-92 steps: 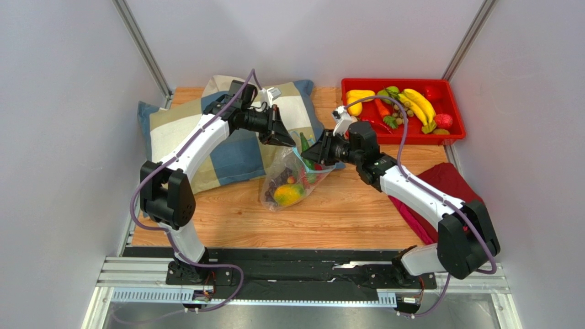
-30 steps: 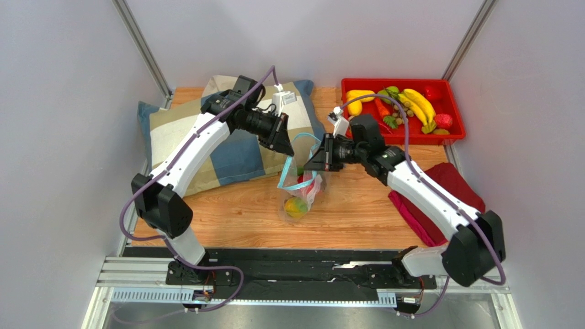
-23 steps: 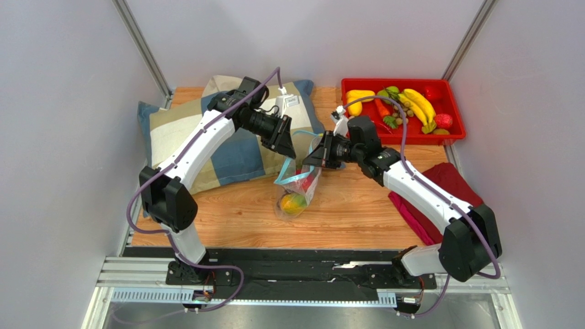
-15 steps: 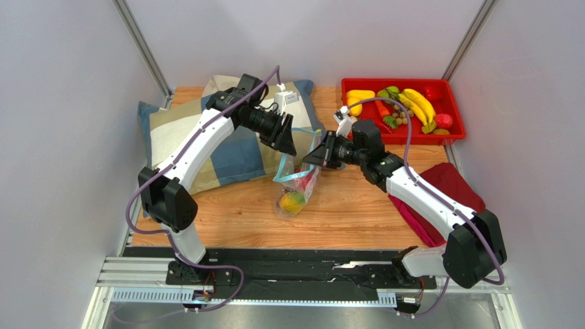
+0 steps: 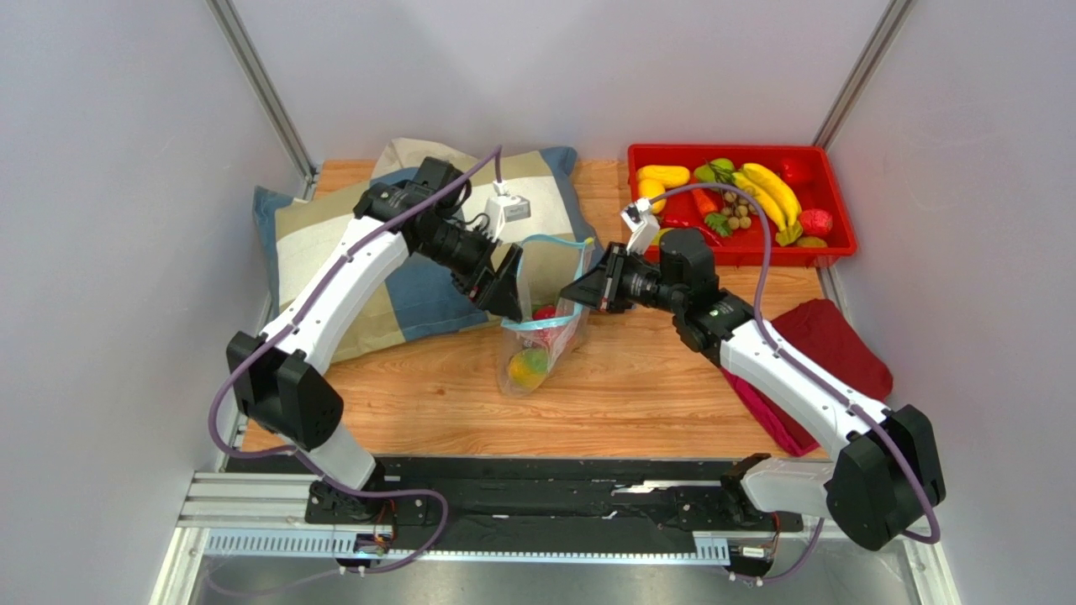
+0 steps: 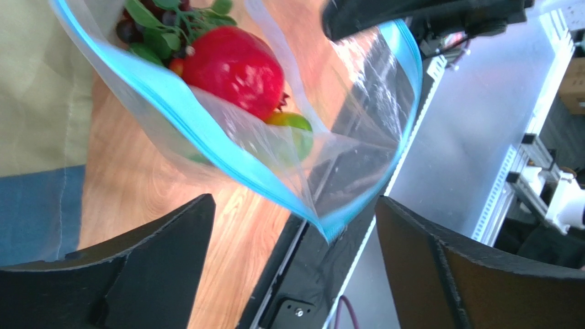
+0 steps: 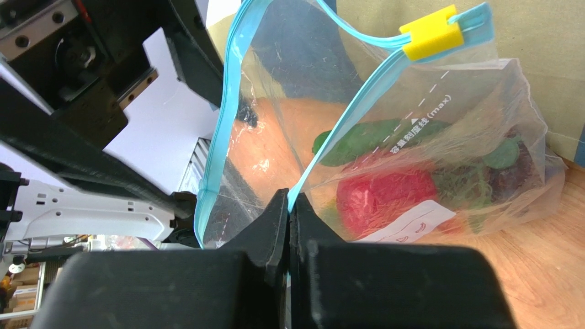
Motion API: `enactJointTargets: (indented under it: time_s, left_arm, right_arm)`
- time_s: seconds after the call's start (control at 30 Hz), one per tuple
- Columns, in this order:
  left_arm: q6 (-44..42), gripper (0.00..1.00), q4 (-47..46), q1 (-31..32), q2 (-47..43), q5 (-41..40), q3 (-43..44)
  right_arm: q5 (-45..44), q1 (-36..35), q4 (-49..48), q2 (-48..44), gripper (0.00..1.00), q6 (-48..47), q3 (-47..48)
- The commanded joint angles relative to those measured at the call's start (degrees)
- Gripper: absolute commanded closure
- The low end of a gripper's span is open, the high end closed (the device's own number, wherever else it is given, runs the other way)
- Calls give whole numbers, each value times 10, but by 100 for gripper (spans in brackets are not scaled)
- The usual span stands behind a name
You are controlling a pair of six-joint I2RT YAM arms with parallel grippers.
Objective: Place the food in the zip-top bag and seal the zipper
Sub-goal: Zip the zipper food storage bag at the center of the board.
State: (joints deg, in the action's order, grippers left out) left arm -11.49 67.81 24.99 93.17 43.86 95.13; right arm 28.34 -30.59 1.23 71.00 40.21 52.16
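Note:
The zip-top bag [image 5: 543, 338] hangs above the wooden table, its mouth gaping. Inside it lie food pieces: a red fruit [image 6: 237, 65], a green piece [image 7: 364, 140] and a yellow-orange one [image 5: 527, 366]. My right gripper [image 7: 292, 202] is shut on the light blue zipper [image 7: 357, 96] at one side of the mouth; a yellow slider [image 7: 429, 41] sits at the strip's far end. My left gripper [image 6: 295, 253] is open wide just left of the bag, and the bag's blue corner [image 6: 323, 229] hangs free between its fingers, touching neither. More food, including bananas [image 5: 771, 189], lies in the red tray [image 5: 834, 240].
A checked pillow [image 5: 328, 240] lies at the back left under the left arm. A dark red cloth [image 5: 827, 353] lies at the right beneath the right arm. The bag's bottom rests on or near the wooden tabletop [image 5: 632, 403].
My left gripper has opened, let go of the bag's edge and drawn back to the left. The bag now hangs from the right gripper alone, which has shifted slightly.

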Motion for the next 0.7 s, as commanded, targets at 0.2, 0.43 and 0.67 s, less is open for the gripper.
enactJointTargets:
  time_s: [0.2,0.43,0.67]
  left_arm:
    - [-21,1,-71,10,-98,84,-75]
    - [-44,12,-102,30,-95,-1,-66]
    - [-51,62,-92,33,-84,-43,-66]
  right_arm:
    - [-16,-3,-62,-5,100,-9,7]
    - [-12,-2,-65,-10,100,-10,6]
    - [-5,-3,-60,-17,100,-14,0]
